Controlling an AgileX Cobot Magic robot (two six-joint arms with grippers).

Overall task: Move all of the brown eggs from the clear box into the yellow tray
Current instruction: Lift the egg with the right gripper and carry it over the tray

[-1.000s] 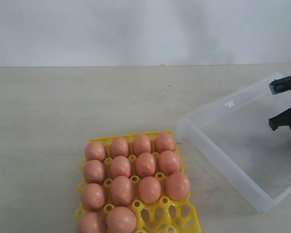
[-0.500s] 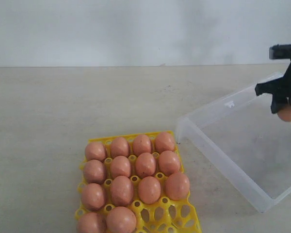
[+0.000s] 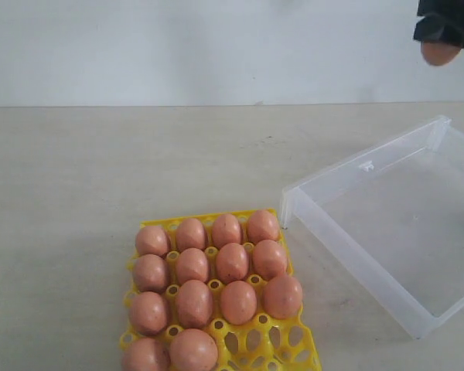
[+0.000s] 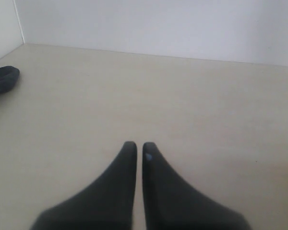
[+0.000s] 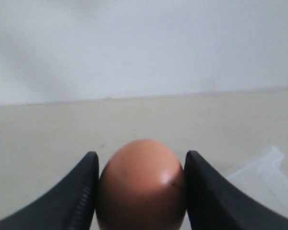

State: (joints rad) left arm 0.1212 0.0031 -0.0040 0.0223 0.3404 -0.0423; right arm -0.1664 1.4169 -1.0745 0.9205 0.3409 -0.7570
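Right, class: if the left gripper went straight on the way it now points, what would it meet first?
Nothing close: ahead of the left gripper lies only bare table, then the wall; depth is unclear.

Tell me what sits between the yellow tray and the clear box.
Nothing: the exterior view shows only bare table between the yellow tray and the clear box.

Yellow tray (image 3: 301, 340) and clear box (image 3: 348, 259), both edge-cropped.

Plain white wall (image 3: 216, 46), beige tabletop (image 3: 100, 170)
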